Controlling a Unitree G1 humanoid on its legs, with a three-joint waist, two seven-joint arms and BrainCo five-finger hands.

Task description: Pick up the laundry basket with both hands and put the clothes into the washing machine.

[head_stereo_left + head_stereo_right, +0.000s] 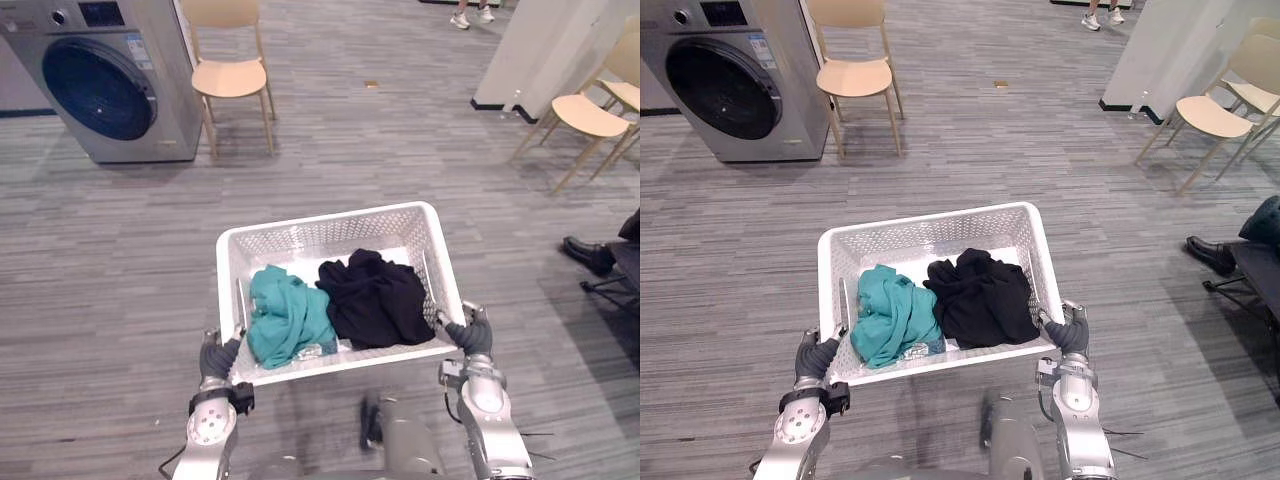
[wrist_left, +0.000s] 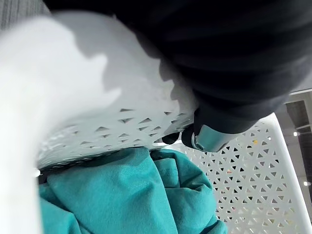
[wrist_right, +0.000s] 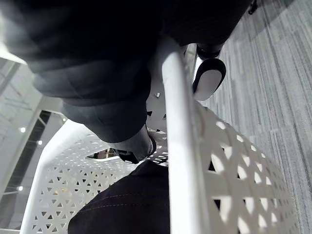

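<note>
**Laundry basket (image 1: 320, 222) held at both near corners, washing machine off to the far left**

The washing machine (image 1: 110, 80) stands at the far left with its round door apparently closed, and a pale wooden chair (image 1: 230, 75) is just beside it. The clothes have a stretch of open floor to cross before they can go in.

The left hand (image 1: 218, 358) is clamped on the basket's near left corner. Its wrist view shows the thumb (image 2: 209, 139) hooked over the rim to the inside, above the cloth.

A teal garment (image 1: 285, 315) lies bunched in the left half of the white perforated basket, with a black garment (image 1: 375, 298) touching it on the right. Both sit low behind the walls, so they should stay put during carrying.

The right hand (image 1: 468, 335) grips the near right corner in the same way, with the rim pinched between its thumb inside and its fingers (image 3: 209, 83) outside. Matching holds on opposite corners keep the load level, and the basket looks raised clear of the floor.

Further right are more pale chairs (image 1: 590, 115) and a seated person's dark shoe (image 1: 588, 255), both well apart from the basket and away from the route to the machine.
</note>
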